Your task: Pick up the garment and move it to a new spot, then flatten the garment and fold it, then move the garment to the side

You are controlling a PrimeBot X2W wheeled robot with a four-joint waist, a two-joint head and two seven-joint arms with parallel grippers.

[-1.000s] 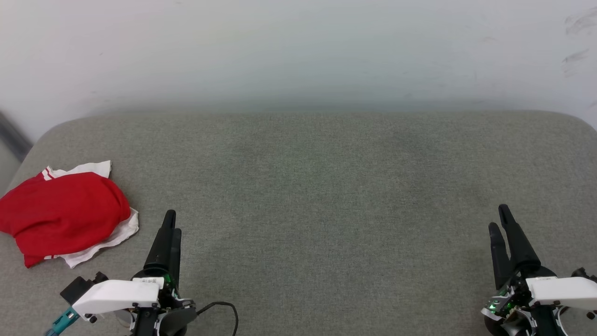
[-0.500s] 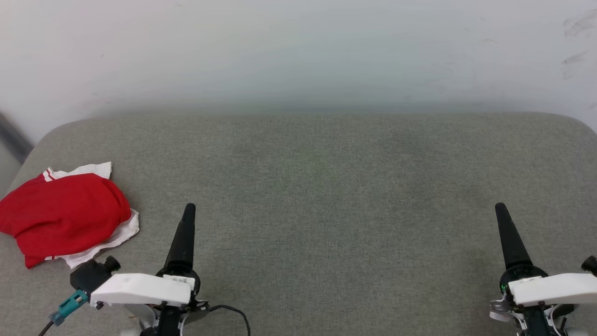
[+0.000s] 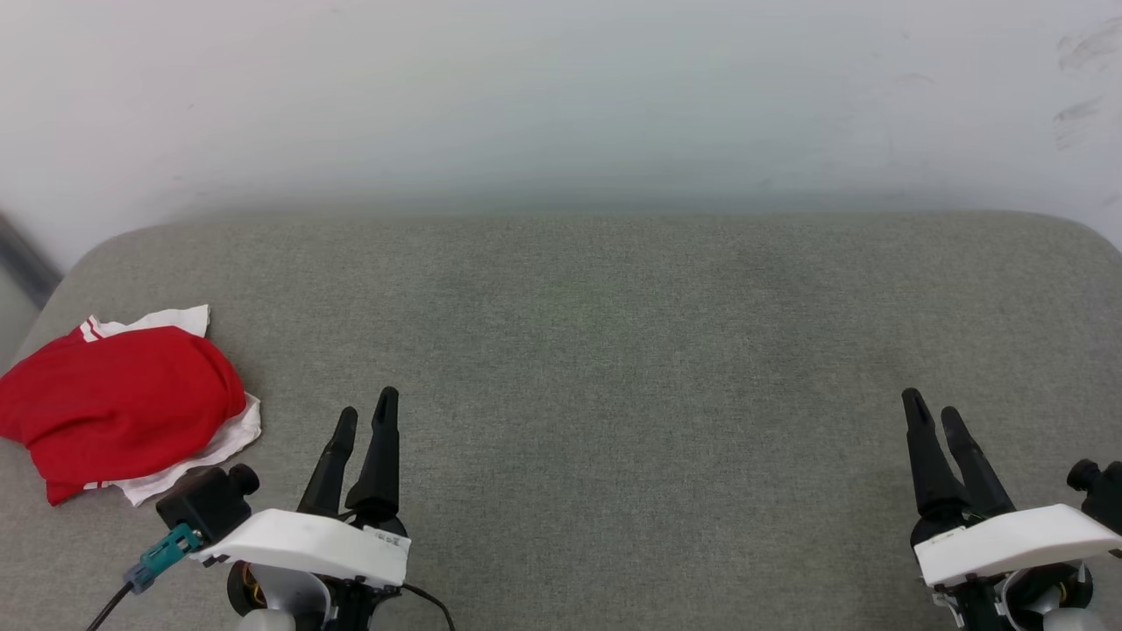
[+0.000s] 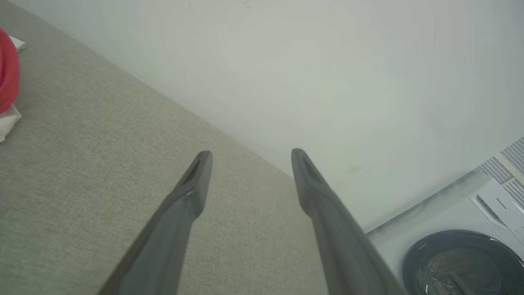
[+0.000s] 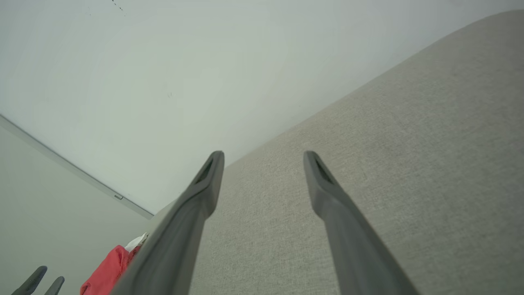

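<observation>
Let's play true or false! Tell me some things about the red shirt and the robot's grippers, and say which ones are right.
1. The garment lies at the left end of the grey cushion. True.
2. The left gripper is holding the garment. False: it is open, empty and apart from the garment.
3. The right gripper is open and empty. True.
4. The garment is blue. False: it is red with white parts.

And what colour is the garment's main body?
Red, with white fabric at its edges; the head view shows the garment best.
</observation>
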